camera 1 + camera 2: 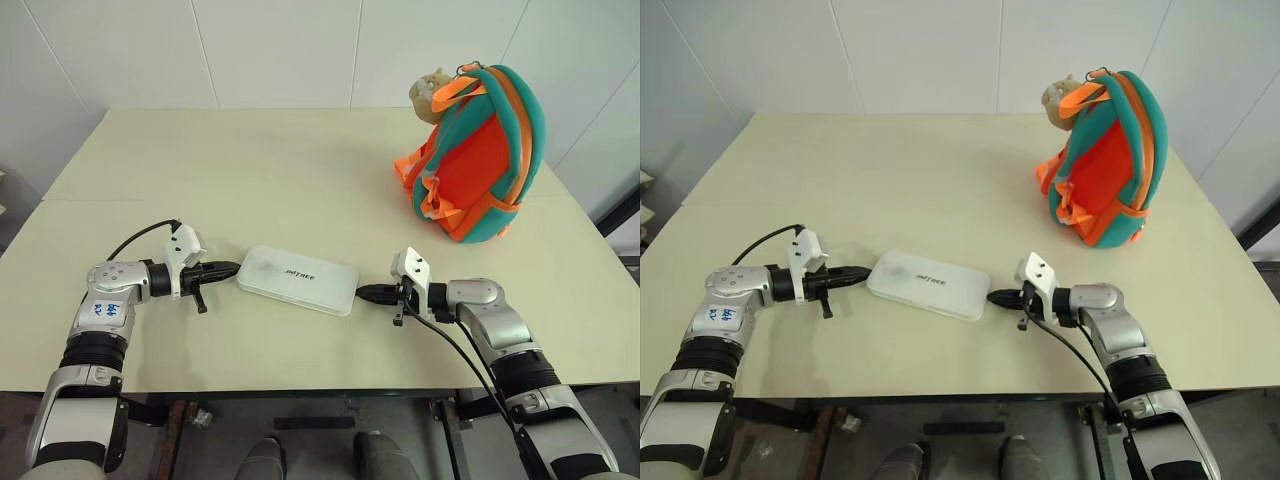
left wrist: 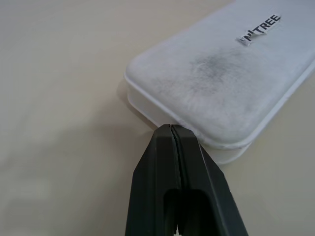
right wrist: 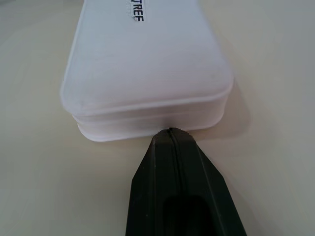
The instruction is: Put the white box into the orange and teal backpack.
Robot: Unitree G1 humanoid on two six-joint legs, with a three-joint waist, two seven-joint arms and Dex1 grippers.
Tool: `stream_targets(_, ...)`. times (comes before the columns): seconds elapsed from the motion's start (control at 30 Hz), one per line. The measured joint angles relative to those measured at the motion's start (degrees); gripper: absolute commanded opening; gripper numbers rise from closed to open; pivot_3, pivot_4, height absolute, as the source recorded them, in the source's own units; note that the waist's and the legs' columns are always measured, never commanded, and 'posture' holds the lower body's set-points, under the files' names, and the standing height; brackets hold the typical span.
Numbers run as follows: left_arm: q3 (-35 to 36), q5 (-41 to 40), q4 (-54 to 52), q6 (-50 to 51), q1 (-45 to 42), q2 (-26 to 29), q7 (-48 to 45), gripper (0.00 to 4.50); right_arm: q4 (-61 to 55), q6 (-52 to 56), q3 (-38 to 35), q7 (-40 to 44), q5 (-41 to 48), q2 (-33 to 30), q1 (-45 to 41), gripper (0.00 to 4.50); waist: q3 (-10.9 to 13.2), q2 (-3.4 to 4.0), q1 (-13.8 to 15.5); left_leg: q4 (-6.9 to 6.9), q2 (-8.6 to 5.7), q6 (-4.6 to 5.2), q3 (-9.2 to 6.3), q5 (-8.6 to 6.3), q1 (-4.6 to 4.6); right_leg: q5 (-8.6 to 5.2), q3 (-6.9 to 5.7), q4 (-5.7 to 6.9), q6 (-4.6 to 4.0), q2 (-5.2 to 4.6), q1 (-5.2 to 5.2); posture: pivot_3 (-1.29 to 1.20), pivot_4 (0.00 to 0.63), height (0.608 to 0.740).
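Left eye view: one white box (image 1: 298,280), one backpack (image 1: 476,155), one table (image 1: 250,170).

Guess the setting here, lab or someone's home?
Probably a lab or test room: a bare cream table against plain white panel walls, holding just the white box and the orange and teal backpack.

Dark printed lettering on the white box (image 2: 216,78) lid, partly legible as "NTREE", blue handwritten marks on left arm label (image 1: 105,309), unreadable
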Motion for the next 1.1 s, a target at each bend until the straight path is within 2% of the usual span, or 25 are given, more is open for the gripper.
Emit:
stream_targets(0.27, 0.0, 0.0, -0.6, 0.6, 0.8, -1.1, 0.0, 0.02, -0.2, 0.1, -0.2, 0.4, 0.0, -0.9, 0.1, 0.0, 0.0, 0.0, 0.1, 0.04, 0.0, 0.0, 0.0, 0.0, 0.0, 0.0, 0.0, 0.02, 0.0, 0.0, 0.01, 0.0, 0.15, 0.74)
stream_targets(0.63, -1.0, -0.5, -13.9, 8.1, 5.8, -3.7, -0.5, 0.02, 11.6, -4.5, -1.6, 2.8, -2.1, -4.4, -6.6, 0.0, 0.0, 0.0, 0.0, 0.06, -0.01, 0.0, 0.0, 0.0, 0.03, 0.0, 0.0, 0.02, 0.0, -0.01, 0.06, 0.0, 0.15, 0.74)
stream_targets(1.0, -0.9, -1.0, -18.2, 11.2, 7.7, -3.9, 0.1, 0.02, 16.7, -8.1, -2.0, 3.8, -3.4, -4.1, -9.1, 0.0, 0.0, 0.0, -0.1, 0.05, -0.01, 0.0, 0.0, 0.0, 0.03, 0.0, 0.0, 0.01, 0.0, -0.01, 0.06, 0.0, 0.15, 0.74)
stream_targets(1.1, -0.9, -1.2, -19.6, 13.1, 8.3, -3.9, 0.6, 0.59, 18.3, -8.8, -2.2, 3.7, -3.6, -4.1, -9.9, 0.58, 0.0, 0.0, -0.1, 0.05, -0.01, 0.0, 0.0, 0.0, 0.03, 0.0, 0.01, 0.0, 0.0, -0.01, 0.06, 0.0, 0.15, 0.74)
